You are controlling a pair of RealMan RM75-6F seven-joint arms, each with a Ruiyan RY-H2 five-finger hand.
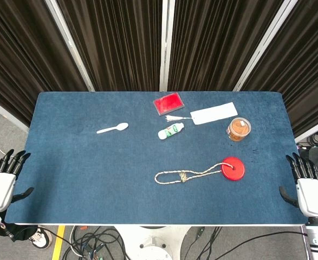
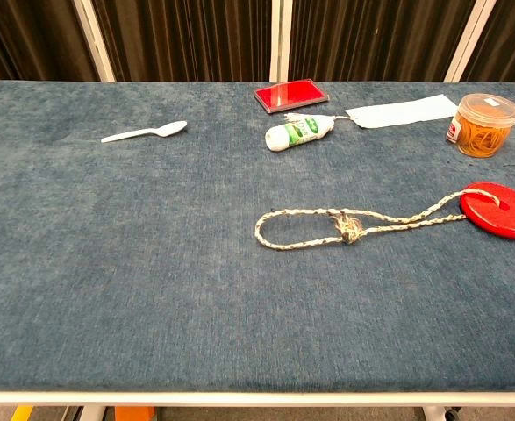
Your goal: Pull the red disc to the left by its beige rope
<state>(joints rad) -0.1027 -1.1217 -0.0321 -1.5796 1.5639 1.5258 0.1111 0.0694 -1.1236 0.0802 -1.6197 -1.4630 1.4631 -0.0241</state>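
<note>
The red disc lies flat on the blue table, right of centre. Its beige rope runs leftward from the disc, passes a knot and ends in a loop. My left hand hangs off the table's left front corner, fingers spread, holding nothing. My right hand sits off the right front corner, fingers apart and empty. Both hands are far from the rope and appear only in the head view.
A white plastic spoon lies at the left back. Toward the back are a red flat box, a small white bottle, a white card and an orange-filled jar.
</note>
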